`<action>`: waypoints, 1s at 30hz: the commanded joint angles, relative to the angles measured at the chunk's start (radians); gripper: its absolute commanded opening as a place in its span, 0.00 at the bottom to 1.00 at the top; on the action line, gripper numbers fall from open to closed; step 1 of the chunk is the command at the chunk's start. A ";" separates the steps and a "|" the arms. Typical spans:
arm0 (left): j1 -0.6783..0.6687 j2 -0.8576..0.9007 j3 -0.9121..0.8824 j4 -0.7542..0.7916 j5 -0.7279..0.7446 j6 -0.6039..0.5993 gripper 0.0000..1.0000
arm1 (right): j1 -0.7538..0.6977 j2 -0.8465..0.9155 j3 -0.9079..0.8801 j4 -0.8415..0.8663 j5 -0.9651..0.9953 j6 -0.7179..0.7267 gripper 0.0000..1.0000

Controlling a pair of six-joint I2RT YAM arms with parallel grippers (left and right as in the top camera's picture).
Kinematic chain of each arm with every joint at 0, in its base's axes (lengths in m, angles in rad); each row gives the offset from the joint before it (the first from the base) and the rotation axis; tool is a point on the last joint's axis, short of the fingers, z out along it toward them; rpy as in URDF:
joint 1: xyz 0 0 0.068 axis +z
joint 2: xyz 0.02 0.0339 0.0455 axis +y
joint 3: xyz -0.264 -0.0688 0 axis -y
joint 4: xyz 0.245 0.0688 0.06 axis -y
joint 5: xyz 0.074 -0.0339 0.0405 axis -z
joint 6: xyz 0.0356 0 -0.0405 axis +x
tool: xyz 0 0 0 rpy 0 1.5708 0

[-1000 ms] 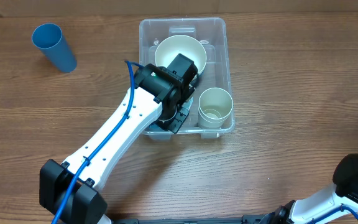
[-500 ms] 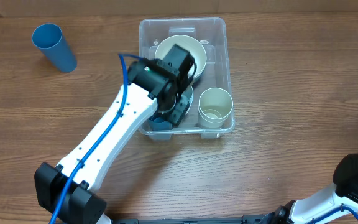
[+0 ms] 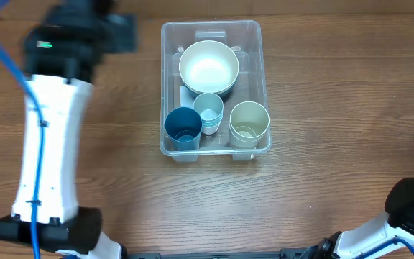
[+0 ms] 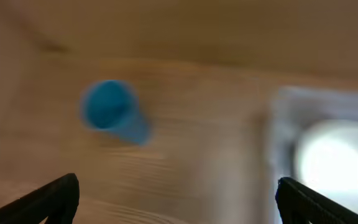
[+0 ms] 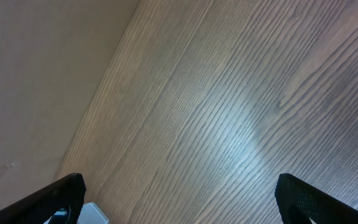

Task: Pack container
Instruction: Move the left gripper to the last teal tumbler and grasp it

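The clear container (image 3: 254, 54) stands at the middle of the table. Inside it are a cream bowl (image 3: 208, 67), a dark blue cup (image 3: 183, 128), a light blue cup (image 3: 208, 109) and a cream cup (image 3: 249, 124). My left arm (image 3: 52, 122) reaches to the far left, well away from the container. In the blurred left wrist view my left gripper (image 4: 178, 190) is open and empty above the wood, with a blue cup (image 4: 110, 111) ahead and the container's edge (image 4: 284, 118) to the right. My right gripper (image 5: 179, 186) is open over bare table.
The blue cup on the table is covered by the left arm in the overhead view. The right arm's base (image 3: 412, 205) sits at the near right corner. A small white object (image 5: 95, 214) shows beside the right gripper's left finger.
The left gripper has opened and left the dark blue cup in the container's near left corner. The left arm then swung out to the far left. The right arm has not moved.
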 commanded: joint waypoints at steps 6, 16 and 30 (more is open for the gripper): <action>0.342 0.245 0.017 0.169 0.153 -0.034 1.00 | 0.003 0.003 0.010 0.003 0.010 0.001 1.00; 0.339 0.476 0.018 0.282 0.224 0.101 0.99 | 0.003 0.003 0.010 0.003 0.010 0.002 1.00; 0.338 0.433 0.027 0.274 0.226 0.101 0.97 | 0.003 0.003 0.010 0.003 0.010 0.002 1.00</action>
